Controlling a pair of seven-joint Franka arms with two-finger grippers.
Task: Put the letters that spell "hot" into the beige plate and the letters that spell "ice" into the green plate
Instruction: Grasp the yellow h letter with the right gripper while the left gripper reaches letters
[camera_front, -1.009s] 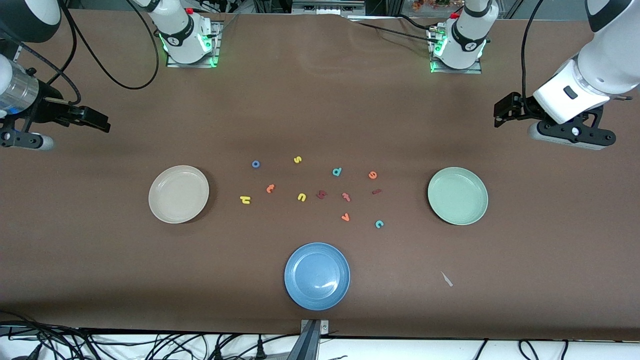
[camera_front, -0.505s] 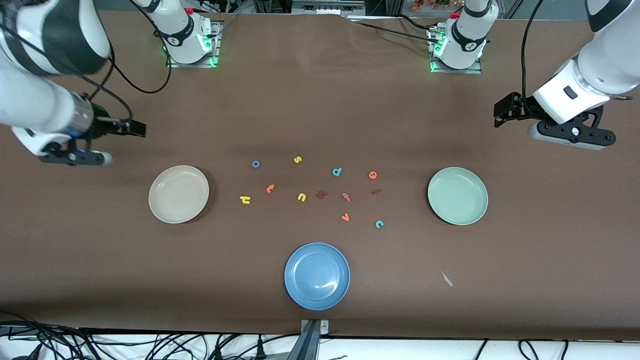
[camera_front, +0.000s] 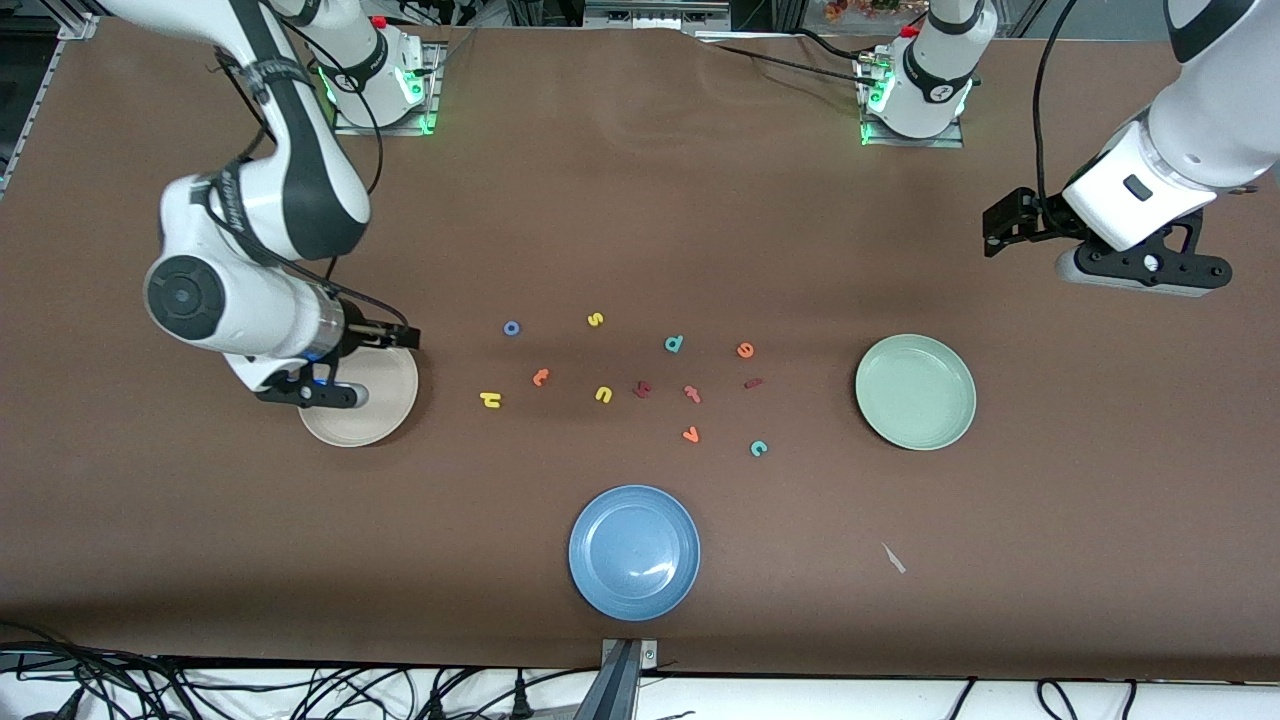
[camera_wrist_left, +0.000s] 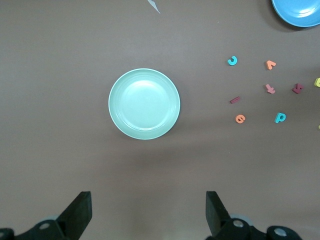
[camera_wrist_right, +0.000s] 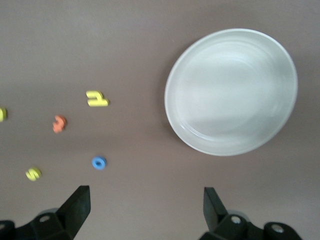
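Letters (camera_front: 620, 385) lie scattered mid-tabletop between beige plate (camera_front: 385, 415) and green plate (camera_front: 915, 391). Right gripper (camera_front: 395, 338) hangs wide open, empty, over the beige plate's rim; left gripper (camera_front: 1000, 222), also wide open and empty, waits over bare tabletop.

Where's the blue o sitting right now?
The blue o lies on the table, farther from the front camera than the orange t and yellow h, toward the beige plate.

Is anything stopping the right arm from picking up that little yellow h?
Probably not. The right gripper hangs open over the beige plate, and the yellow h lies bare on the table close beside that plate.
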